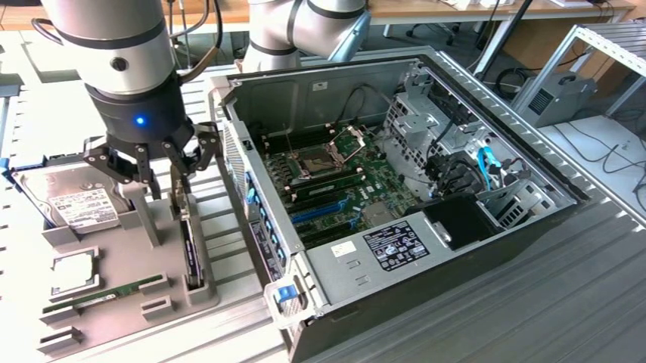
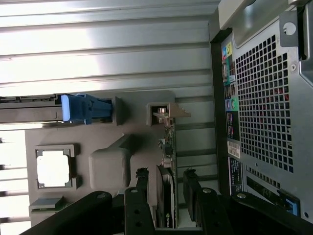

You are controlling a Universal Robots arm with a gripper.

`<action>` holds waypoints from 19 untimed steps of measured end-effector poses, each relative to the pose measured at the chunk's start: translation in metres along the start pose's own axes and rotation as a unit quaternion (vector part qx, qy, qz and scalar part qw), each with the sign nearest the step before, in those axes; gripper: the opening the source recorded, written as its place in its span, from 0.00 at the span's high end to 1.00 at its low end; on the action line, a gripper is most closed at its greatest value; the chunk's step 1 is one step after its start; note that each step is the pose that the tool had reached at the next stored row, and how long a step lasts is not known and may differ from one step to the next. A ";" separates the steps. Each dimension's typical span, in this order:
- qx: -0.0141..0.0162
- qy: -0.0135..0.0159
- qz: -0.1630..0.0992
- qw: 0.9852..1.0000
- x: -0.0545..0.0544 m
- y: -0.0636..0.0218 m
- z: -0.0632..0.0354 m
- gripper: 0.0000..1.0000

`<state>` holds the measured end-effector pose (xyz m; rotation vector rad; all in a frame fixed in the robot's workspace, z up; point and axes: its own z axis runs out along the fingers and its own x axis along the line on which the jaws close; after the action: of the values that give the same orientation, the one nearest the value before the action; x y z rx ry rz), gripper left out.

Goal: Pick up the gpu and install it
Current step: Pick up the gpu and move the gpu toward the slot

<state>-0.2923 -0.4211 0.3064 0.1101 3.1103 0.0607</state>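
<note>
**Spread gripper straddling the gpu in its tray**

We see the gripper (image 1: 166, 175) open, one of its fingers (image 2: 142, 183) on each face of the gpu (image 1: 189, 246), with small gaps showing on both sides. The card stands on edge in the grey tray (image 1: 101, 302), just to the exterior view's left of the open computer case (image 1: 404, 189), with a narrow strip between card and case wall.

The gpu (image 2: 168, 152) is showing a black shroud and a green board edge; the holder tray (image 1: 131, 265) is looking plain grey. The hard drive (image 1: 71, 200) is gleaming silver under a white label, the motherboard (image 1: 374, 181) showing green with blue slots.
</note>
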 end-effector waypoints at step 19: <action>0.000 0.000 0.000 1.000 -0.001 -0.0001 0.0049 0.58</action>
<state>-0.2910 -0.4211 0.3015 0.1101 3.1104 0.0607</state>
